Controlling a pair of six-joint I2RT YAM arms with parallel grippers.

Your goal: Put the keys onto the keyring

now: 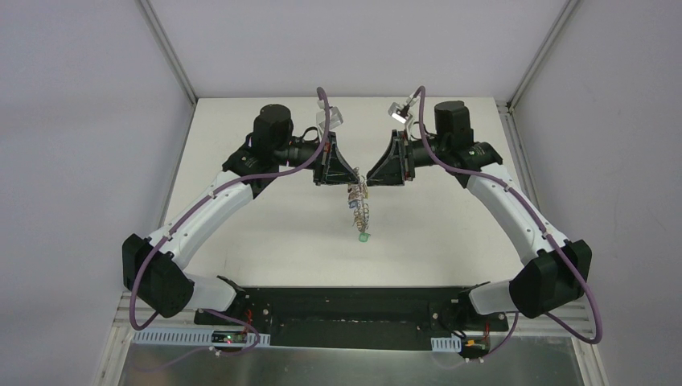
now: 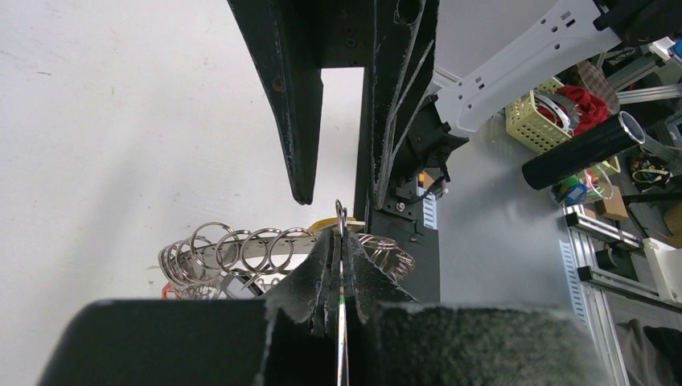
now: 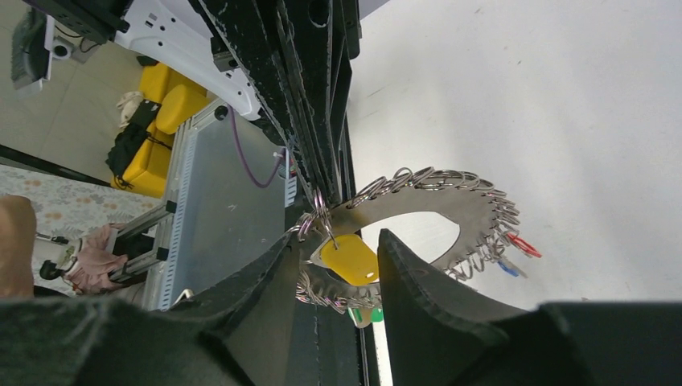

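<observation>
Above the middle of the white bench (image 1: 273, 241) we find the left tool (image 2: 341, 241) clenched on a small wire loop at the rim of the keyring (image 3: 450, 197). The loop's thin wire runs between the tool's pressed-together fingers, and the ring hangs from it with a green key (image 1: 363, 236) lowest. Our right tool (image 3: 338, 237) stands partly open, its fingers astride the ring's near part with a yellow key (image 3: 350, 256) in the gap; we cannot tell whether either finger touches it.
</observation>
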